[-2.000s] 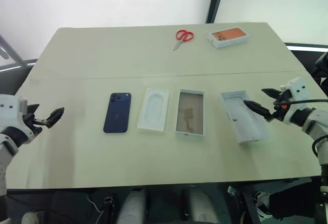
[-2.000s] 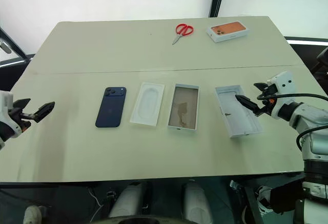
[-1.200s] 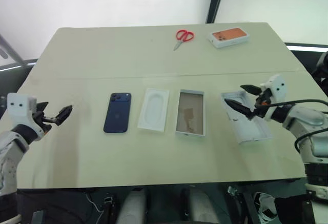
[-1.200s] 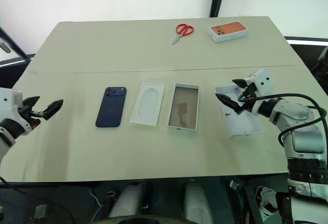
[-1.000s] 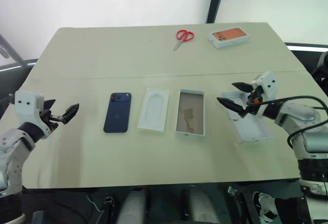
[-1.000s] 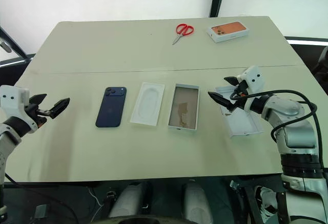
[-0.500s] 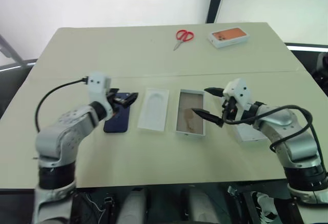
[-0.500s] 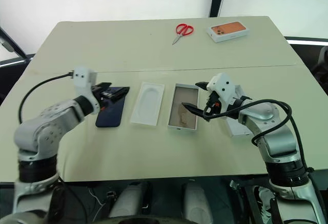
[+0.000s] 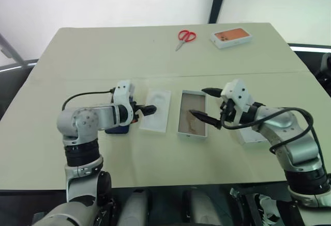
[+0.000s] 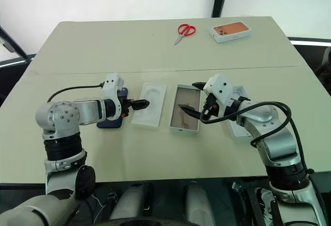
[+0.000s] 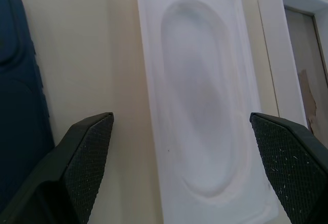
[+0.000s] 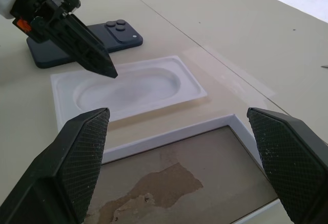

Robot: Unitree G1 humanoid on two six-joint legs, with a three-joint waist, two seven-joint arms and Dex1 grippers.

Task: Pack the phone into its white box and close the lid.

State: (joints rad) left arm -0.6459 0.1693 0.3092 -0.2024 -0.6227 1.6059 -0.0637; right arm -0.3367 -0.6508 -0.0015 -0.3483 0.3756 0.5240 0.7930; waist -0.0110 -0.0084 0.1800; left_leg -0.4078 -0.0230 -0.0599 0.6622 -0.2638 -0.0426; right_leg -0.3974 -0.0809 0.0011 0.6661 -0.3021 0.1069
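Both arms are grey metal with rounded joints and white wrist housings. Black cables loop along each forearm. The fingers [image 12: 84,160] are black, tapered, with a fine dotted texture.

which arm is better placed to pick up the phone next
Left, probably. The left gripper hangs open right beside the phone, over the moulded insert. The right gripper sits over the white box, farther off.

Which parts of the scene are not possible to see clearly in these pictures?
- phone: mostly covered by the left arm in the eye views; cut off by the edge in the left wrist view.
- lid: largely behind the right arm.
- white box: its near end runs past the right wrist view's edge.
- orange-printed box: print too small to read.
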